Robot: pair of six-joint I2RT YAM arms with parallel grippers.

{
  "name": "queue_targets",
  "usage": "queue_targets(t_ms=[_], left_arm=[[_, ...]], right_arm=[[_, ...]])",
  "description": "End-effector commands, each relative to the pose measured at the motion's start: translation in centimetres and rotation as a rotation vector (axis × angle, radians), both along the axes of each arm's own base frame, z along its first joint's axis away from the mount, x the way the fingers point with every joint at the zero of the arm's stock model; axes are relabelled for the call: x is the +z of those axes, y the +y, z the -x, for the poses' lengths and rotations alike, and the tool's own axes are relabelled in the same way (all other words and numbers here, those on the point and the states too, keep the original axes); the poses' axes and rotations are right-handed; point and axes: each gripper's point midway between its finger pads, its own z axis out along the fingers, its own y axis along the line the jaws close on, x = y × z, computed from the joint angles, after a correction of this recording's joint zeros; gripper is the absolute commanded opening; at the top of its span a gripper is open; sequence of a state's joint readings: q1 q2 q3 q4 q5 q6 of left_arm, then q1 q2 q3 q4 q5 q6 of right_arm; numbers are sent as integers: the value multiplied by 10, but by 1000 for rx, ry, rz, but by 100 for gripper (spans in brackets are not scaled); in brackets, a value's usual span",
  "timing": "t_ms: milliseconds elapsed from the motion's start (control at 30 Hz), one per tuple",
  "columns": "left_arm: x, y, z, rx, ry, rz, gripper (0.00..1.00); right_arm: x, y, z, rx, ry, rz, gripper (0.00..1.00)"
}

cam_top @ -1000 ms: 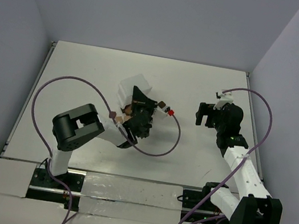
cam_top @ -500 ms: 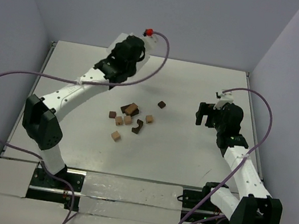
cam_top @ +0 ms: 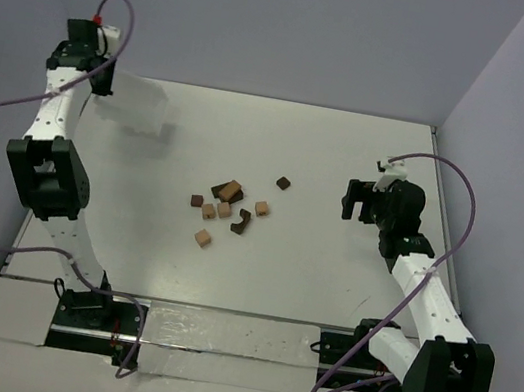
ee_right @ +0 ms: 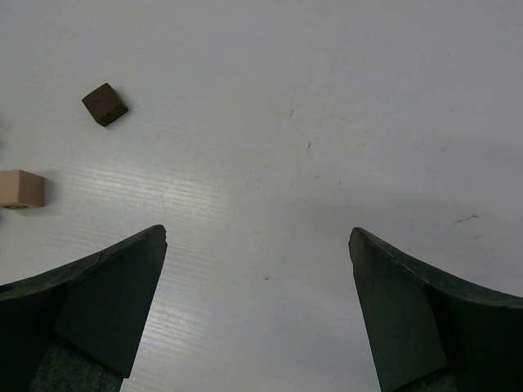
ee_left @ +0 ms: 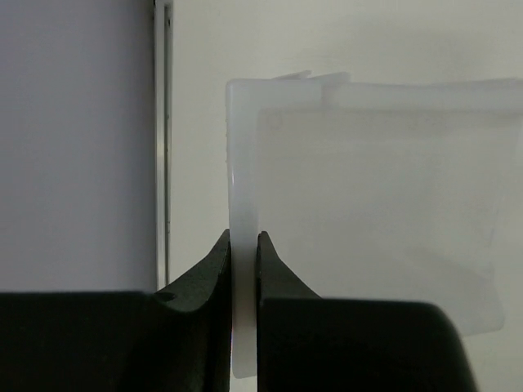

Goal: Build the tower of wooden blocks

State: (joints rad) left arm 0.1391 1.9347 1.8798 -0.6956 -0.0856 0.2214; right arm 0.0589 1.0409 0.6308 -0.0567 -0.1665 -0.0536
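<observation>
Translucent plastic container (ee_left: 368, 188) wall pinched by left claw (ee_left: 243, 242), right claw (ee_right: 257, 245) spread, small wood blocks (cam_top: 225, 210) scattered

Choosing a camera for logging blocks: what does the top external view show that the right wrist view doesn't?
Only top external: the left gripper pinching the container at the far left, and the main cluster of blocks mid-table. Both: the wide open, empty right gripper, the lone dark block, a tan block near it, and the table.
</observation>
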Motion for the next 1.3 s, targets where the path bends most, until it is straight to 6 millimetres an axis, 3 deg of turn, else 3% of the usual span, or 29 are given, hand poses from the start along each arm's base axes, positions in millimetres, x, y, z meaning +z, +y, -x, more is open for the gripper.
queue_targets(t_ms=[0, 133, 267, 567, 733, 867, 900, 1000, 1033, 1100, 1167, 1267], left_arm=[[-10, 39, -20, -23, -36, 184, 0], [-31, 81, -28, 15, -33, 203, 0], [-53, 94, -42, 14, -25, 185, 0], [-90, 95, -82, -77, -28, 236, 4], [-108, 94, -83, -75, -17, 256, 13], [-109, 95, -81, -76, -11, 255, 22], [-107, 96, -81, -75, -15, 257, 23], [-91, 95, -82, -74, -48, 258, 40], [-82, 92, -83, -79, -61, 270, 49], [-58, 88, -86, -93, -102, 279, 80], [-37, 87, -88, -98, -136, 277, 82], [26, 76, -86, -129, -231, 252, 83]], right_arm=[[20, 2, -11, 12, -46, 4, 100], [16, 3, -11, 18, -33, 2, 100], [11, 4, -13, 20, -11, 1, 100], [1, 8, -10, 60, 29, 13, 100], [0, 12, -9, 80, 37, 2, 100], [3, 15, -7, 94, 29, -9, 100], [3, 15, -7, 94, 28, -10, 100], [7, 16, -6, 100, 19, -19, 100], [9, 17, -6, 100, 13, -23, 100], [13, 18, -5, 100, 1, -29, 100], [15, 18, -4, 102, -4, -33, 100], [21, 19, -3, 101, -23, -40, 100]])
